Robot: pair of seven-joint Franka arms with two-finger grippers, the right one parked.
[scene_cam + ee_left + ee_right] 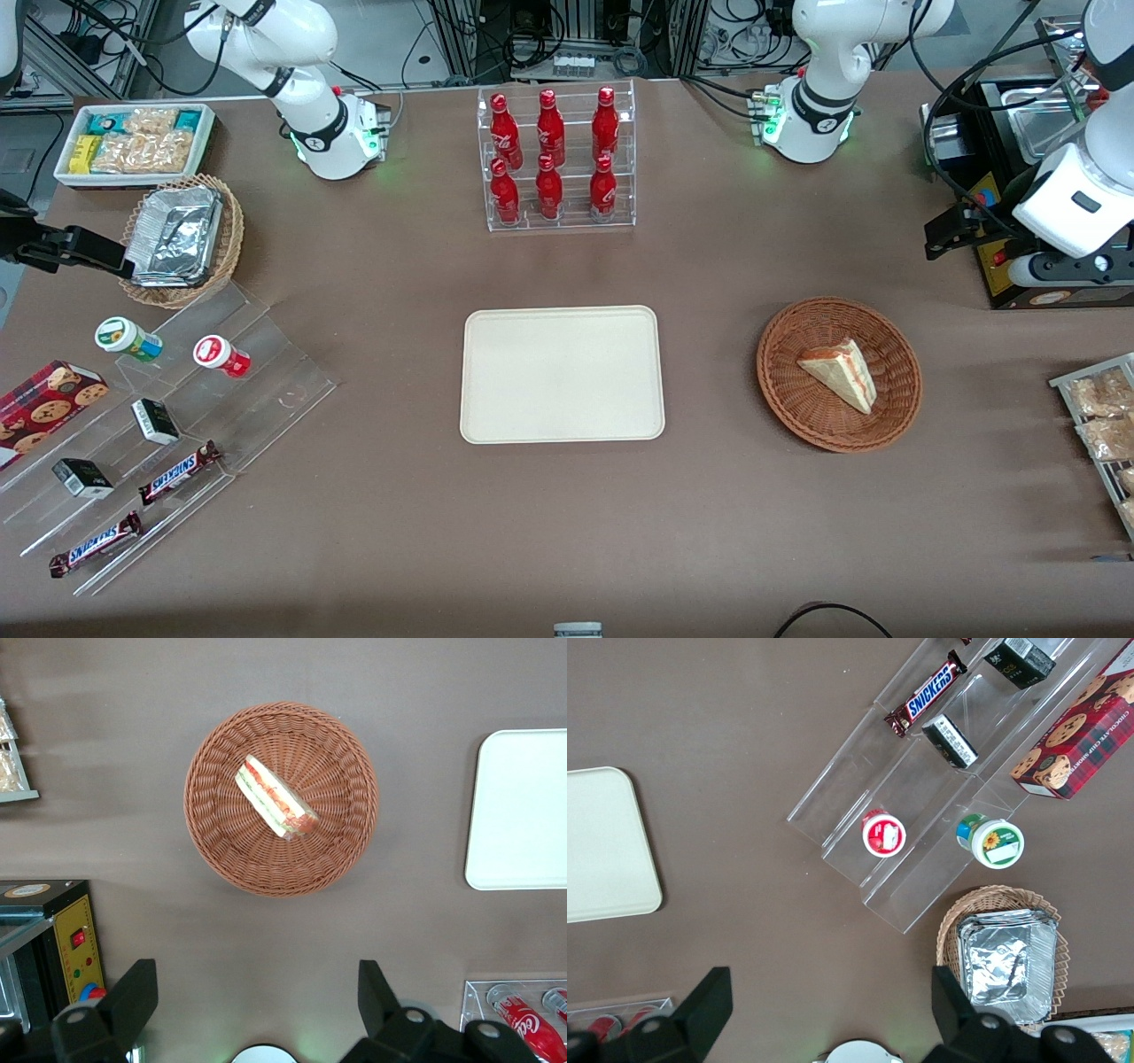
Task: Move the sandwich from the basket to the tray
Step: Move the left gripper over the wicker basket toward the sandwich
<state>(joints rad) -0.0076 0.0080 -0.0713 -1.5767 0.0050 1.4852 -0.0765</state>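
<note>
You are at the approach step: your gripper point(251, 992) hovers with fingers spread wide, high above the table and clear of the basket point(895, 403). The sandwich point(840, 375) lies in the basket, at three o'clock from the bare tray point(562, 374). Next, descend over the wedge and close across its bread faces.

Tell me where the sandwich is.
The sandwich lies in the basket, beside the tray, toward the working arm's end of the table; the open gripper hovers above.

Sandwich point(275, 798) lies in basket point(217, 850) (tray point(523, 815) nearby); gripper point(257, 1001) jaws spread above.
</note>
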